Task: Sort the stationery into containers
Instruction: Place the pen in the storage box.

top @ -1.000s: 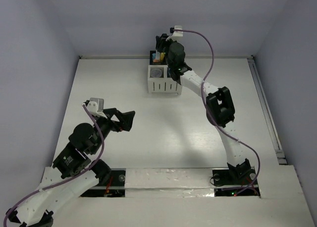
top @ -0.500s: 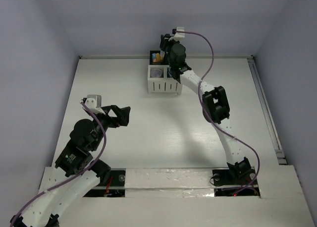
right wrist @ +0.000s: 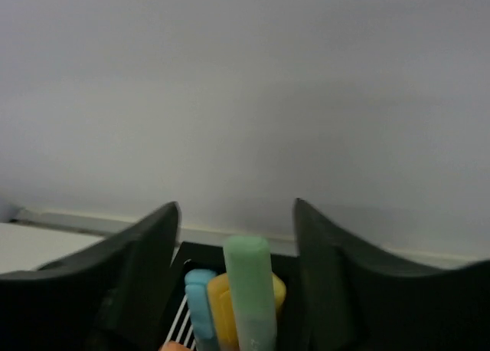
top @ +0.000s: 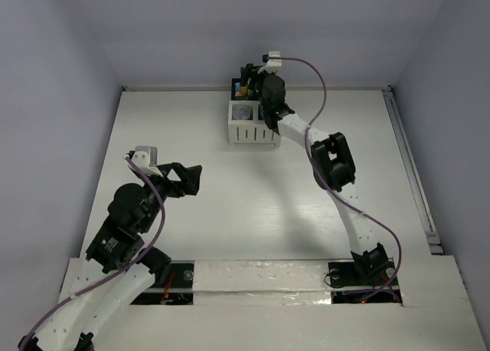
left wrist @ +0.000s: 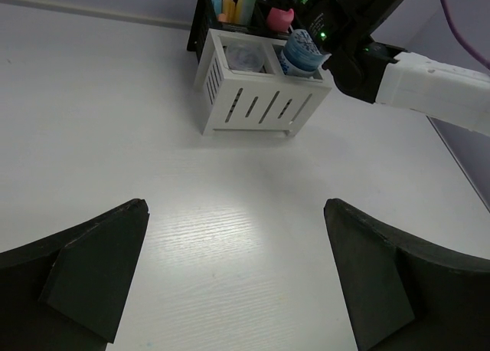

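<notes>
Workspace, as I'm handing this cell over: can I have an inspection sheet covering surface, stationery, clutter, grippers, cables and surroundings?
Surface: white table, no marks seen.
Job's things: organiser near the far edge; blue-white roll in a white bin; green stub, yellow stub and blue stub upright in a black bin.
Clutter: nothing seen.
Grippers: left gripper open over bare table; right gripper open around the green stub, not touching it.
Cables: purple cables along both arms, untangled.
Surroundings: plain walls.
</notes>
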Available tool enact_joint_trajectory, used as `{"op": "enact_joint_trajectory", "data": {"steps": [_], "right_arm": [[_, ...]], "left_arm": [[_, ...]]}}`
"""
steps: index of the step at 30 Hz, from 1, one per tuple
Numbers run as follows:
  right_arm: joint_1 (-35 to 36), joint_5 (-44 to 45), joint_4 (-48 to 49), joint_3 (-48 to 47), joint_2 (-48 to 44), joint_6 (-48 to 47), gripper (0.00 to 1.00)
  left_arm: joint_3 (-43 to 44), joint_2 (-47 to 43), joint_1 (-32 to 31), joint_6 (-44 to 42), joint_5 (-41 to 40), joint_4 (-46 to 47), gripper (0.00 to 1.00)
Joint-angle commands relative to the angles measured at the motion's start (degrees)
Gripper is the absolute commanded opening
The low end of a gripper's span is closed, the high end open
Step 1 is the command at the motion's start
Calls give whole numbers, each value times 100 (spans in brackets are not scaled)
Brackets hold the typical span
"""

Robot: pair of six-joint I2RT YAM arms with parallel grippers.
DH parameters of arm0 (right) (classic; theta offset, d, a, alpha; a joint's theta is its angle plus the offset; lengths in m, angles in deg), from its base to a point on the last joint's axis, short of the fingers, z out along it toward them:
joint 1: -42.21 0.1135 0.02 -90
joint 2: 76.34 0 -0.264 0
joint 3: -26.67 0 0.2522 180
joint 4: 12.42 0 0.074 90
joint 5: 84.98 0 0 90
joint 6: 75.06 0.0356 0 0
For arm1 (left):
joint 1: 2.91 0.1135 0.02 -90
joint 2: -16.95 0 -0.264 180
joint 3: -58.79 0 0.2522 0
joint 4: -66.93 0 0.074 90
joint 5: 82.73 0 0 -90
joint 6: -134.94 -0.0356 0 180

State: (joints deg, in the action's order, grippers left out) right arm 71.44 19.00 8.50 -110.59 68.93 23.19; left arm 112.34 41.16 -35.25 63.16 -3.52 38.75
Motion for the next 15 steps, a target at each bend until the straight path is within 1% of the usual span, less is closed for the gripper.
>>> {"op": "enact_joint_trajectory", "data": {"steps": [1,3,4,6,7,8,12,13,14,15], "right_arm": [[21,-273,408,142,-692,19,73],[21,-290,304,72,-851,1,79],[21,-316,155,20,-895,-8,87],[21,-352,-13,-69,-983,-17,92],[21,-421,-101,-25,-1175,18,96],[21,-457,-110,62,-1316,53,99],[21,-624,-127,765,-2273,229,100],[21,-659,-206,1158,-2510,290,100],[21,-668,-216,1423,-3052,326,100],[21,-660,-198,1739,-3362,361,100]], "left_arm": [[-24,5,87,-81,68,264,99],[-24,-4,87,-73,50,246,99],[-24,-12,87,-73,33,237,99],[-24,-39,87,-55,15,229,99],[-24,-56,87,-55,6,220,99],[-24,-74,87,-55,-20,211,99],[-6,-118,140,-64,-46,202,99],[-6,-127,140,-64,-55,211,99],[-6,-135,140,-55,-64,202,99],[-6,-153,140,-55,-73,211,99]]}}
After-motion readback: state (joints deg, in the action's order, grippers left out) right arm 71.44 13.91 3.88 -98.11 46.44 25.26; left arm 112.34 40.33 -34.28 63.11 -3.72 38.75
